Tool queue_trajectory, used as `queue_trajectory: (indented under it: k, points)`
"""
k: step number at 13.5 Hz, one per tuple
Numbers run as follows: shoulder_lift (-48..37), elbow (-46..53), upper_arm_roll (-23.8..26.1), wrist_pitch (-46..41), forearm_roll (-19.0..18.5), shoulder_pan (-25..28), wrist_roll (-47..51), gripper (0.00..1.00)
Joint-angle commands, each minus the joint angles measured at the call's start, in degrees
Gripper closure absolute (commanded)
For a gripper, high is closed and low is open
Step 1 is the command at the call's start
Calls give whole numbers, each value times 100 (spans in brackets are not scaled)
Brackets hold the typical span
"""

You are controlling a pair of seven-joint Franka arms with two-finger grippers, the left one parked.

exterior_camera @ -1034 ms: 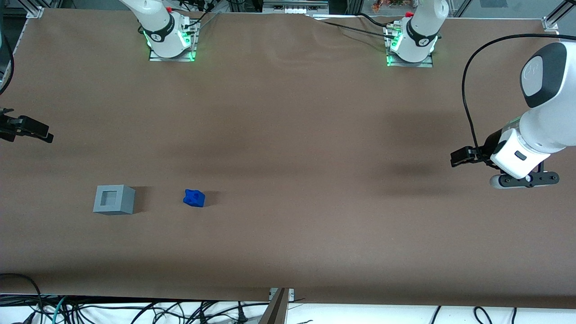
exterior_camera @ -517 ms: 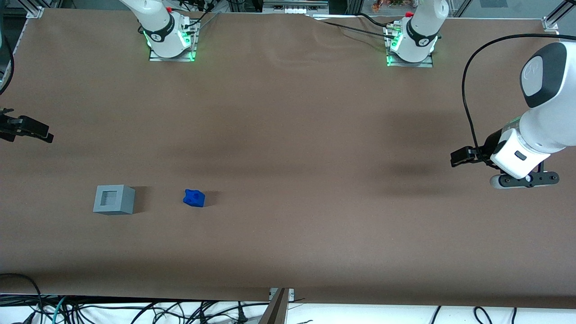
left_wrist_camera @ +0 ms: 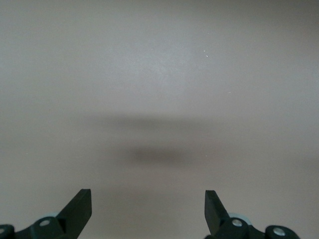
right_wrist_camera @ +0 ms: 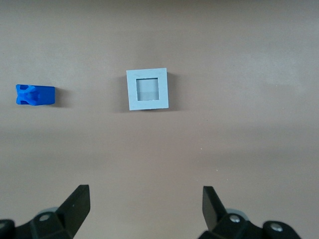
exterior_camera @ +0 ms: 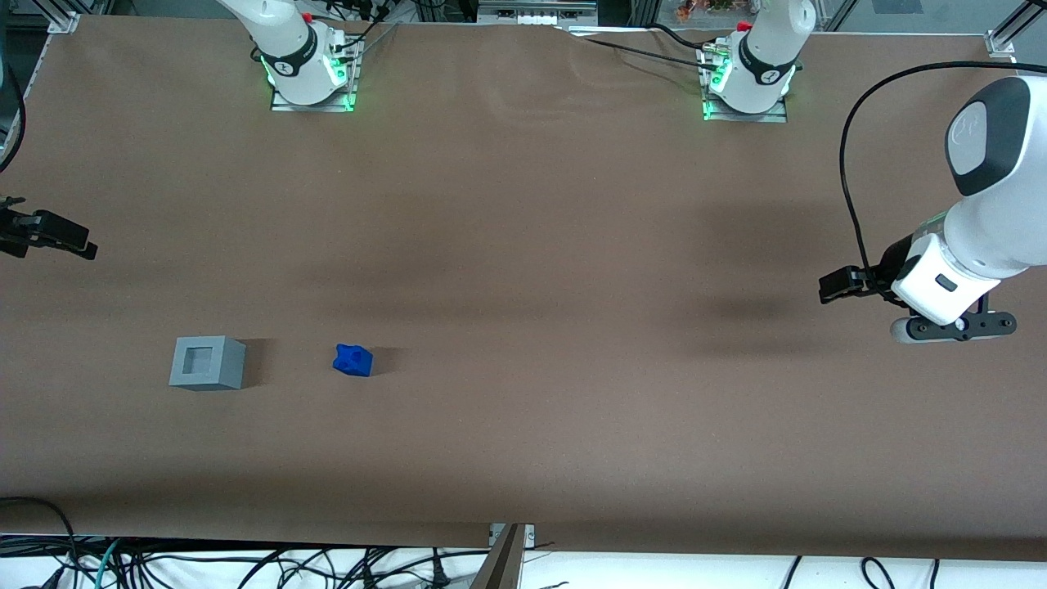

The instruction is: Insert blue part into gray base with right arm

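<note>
The gray base (exterior_camera: 208, 362) stands on the brown table, its square recess facing up and empty. The blue part (exterior_camera: 352, 360) lies on the table beside it, a short gap away toward the parked arm's end. My right gripper (exterior_camera: 78, 243) hangs at the working arm's end of the table, farther from the front camera than the base and apart from both things. In the right wrist view the gripper (right_wrist_camera: 146, 191) is open and empty, high above the table, with the gray base (right_wrist_camera: 131, 89) and the blue part (right_wrist_camera: 35, 95) both showing below it.
Two arm mounts (exterior_camera: 309, 78) (exterior_camera: 746, 82) with green lights sit at the table edge farthest from the front camera. Loose cables (exterior_camera: 245, 564) lie below the near edge. The brown table cover (exterior_camera: 523, 245) is slightly wrinkled near the mounts.
</note>
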Motion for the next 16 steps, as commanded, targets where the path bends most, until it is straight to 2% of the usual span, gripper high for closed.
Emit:
queue_trajectory:
  k: [1,6,9,10,14,16]
  points:
    - [37,140,72,-109,-63,-90,-70,0]
    - [176,140,81,-56,-81,-38,-44,0]
    - [204,149,116,-91,-536,251,-35,0]
    - [221,140,116,-83,-555,331,9,0]
    - [485,131,204,127,-468,699,149,0]
    - [704,131,248,312,-171,981,954,0]
